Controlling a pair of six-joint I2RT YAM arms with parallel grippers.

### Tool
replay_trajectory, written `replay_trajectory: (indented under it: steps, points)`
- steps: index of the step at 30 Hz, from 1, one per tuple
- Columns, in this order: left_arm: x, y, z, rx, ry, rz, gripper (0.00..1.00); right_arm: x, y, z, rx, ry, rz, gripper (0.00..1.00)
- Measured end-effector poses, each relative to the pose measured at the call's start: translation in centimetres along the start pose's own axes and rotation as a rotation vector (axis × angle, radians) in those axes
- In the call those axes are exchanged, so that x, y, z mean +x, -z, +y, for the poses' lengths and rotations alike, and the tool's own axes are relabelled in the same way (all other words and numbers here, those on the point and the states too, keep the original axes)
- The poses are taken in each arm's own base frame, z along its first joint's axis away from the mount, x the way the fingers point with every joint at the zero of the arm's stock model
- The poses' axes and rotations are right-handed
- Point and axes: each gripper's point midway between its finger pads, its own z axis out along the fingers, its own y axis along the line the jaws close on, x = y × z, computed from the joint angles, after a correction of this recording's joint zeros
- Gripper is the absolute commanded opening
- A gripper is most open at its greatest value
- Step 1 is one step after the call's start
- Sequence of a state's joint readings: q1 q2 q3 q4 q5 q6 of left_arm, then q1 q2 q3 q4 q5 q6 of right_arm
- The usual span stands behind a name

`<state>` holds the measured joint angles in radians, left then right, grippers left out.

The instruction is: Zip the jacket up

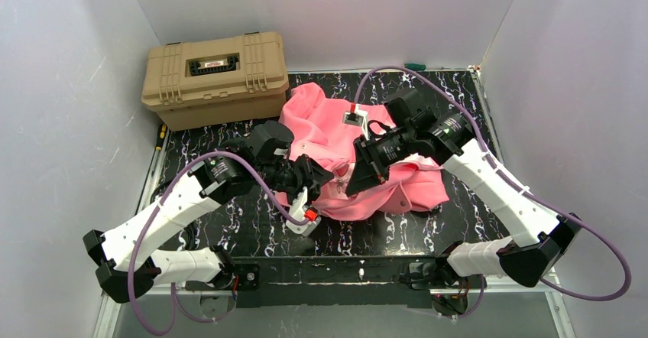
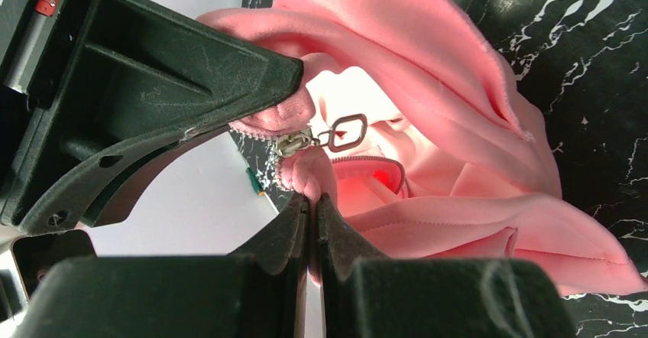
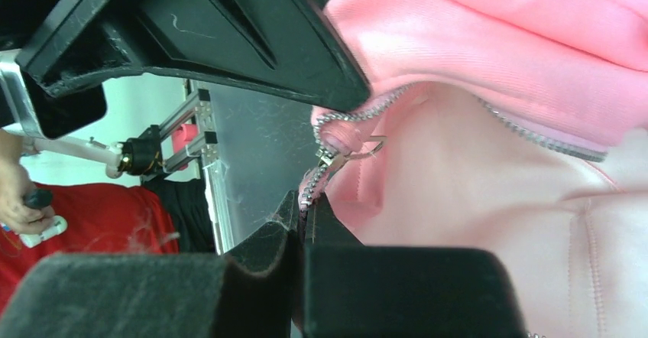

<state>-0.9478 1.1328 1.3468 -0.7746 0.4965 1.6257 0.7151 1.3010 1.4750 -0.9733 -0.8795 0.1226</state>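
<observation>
Where white walls (image 1: 69, 86) box in the black marbled table (image 1: 229, 231), the jacket (image 1: 321, 120) lies bunched mid-table beside a tan case (image 1: 214, 78), its length slanting from far left to near right. Left wrist: the left gripper (image 2: 313, 200) pinches the jacket's edge under the zipper pull (image 2: 341, 133). Right wrist: the right gripper (image 3: 304, 209) is clamped on the zipper teeth (image 3: 351, 115).

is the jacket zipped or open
Open. The jacket lies crumpled with its pale lining exposed, and a row of zipper teeth runs alone along one edge, not meshed.
</observation>
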Motion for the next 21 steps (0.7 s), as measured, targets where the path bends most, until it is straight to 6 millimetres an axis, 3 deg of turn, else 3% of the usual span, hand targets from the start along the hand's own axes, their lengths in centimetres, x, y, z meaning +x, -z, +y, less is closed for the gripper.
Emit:
replay_trajectory:
  steps: [11,21]
  points:
    - [-0.8,-0.1,-1.0,0.04,-0.019,-0.045,0.0,1.4,0.0,-1.6,0.116,0.066,0.054,0.01]
    - [-1.1,-0.1,-2.1,0.081,-0.014,-0.064,0.0,3.1,-2.3,-1.5,0.143,0.182,0.194,0.01]
